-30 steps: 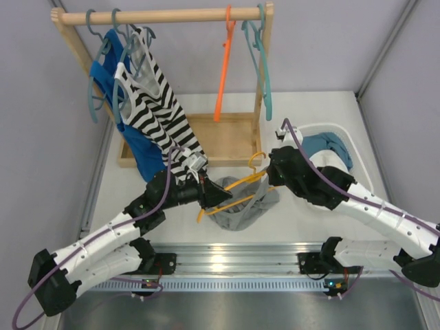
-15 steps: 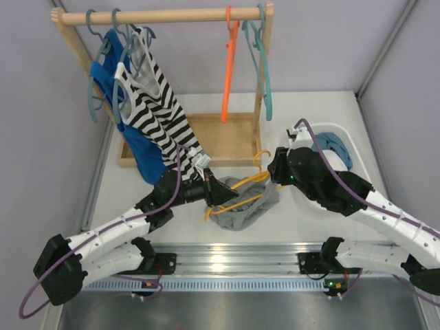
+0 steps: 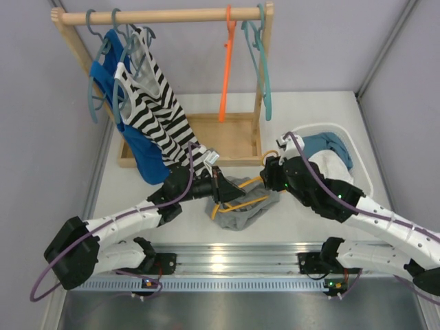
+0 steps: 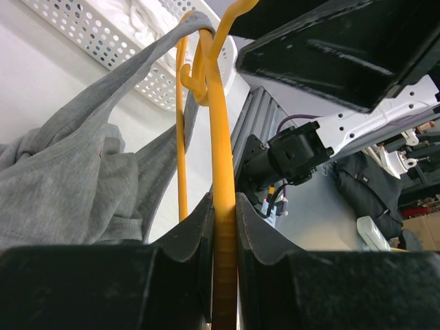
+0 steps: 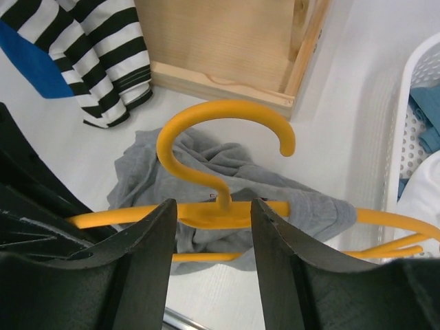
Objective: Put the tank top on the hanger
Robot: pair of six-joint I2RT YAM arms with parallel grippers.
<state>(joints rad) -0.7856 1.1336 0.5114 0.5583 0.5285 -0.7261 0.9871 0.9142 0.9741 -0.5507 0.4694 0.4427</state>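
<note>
Between spread right fingers (image 5: 141,275), hanger (image 5: 206,216) neck, gaps either side.

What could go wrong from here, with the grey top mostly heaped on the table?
1. The tank top hangs on the hanger by one strap; the rest lies bunched on the table, so lifting might drag it off.
2. Only the left tool grips the hanger, near one end, so it may tilt.
3. The right tool, open around the base of the hook, could snag fabric.
</note>
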